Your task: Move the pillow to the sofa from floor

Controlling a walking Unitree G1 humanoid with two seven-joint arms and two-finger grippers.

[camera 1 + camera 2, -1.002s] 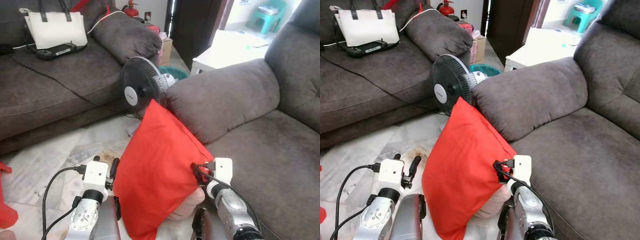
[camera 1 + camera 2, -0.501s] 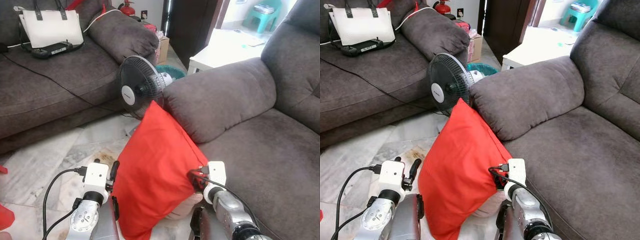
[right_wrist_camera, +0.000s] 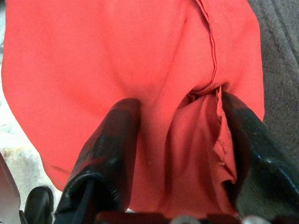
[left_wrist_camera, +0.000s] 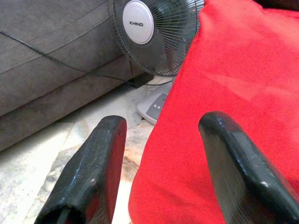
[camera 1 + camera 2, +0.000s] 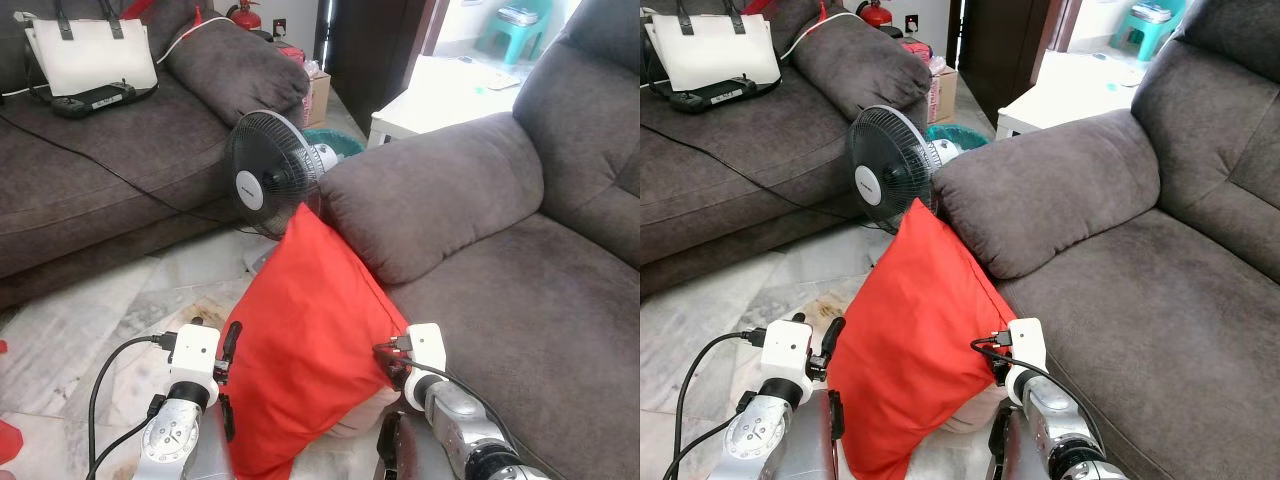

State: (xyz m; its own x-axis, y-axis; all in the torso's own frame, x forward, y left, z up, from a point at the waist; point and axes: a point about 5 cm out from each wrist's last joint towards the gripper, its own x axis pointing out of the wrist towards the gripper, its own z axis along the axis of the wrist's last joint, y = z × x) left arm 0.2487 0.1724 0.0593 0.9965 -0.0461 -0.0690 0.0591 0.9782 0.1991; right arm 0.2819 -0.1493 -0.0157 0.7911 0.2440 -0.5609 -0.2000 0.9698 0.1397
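Between the two arms, the red pillow [image 5: 310, 335] stands tilted against the sofa [image 5: 520, 290] armrest. Right claw [image 3: 180, 140] is open around a bunched fold at its seam edge; left claw [image 4: 161, 154], fingers spread, straddles its other edge.

We see two dark grey sofas: one [image 5: 90, 170] far left with a white bag [image 5: 90, 55] and a black cable [image 5: 110, 160], one [image 5: 520, 250] on the right. Between them a black fan [image 5: 270, 175] stands on the pale marble floor [image 5: 90, 310]. Far off are a dark door [image 5: 375, 45] and a white desk [image 5: 450, 85].
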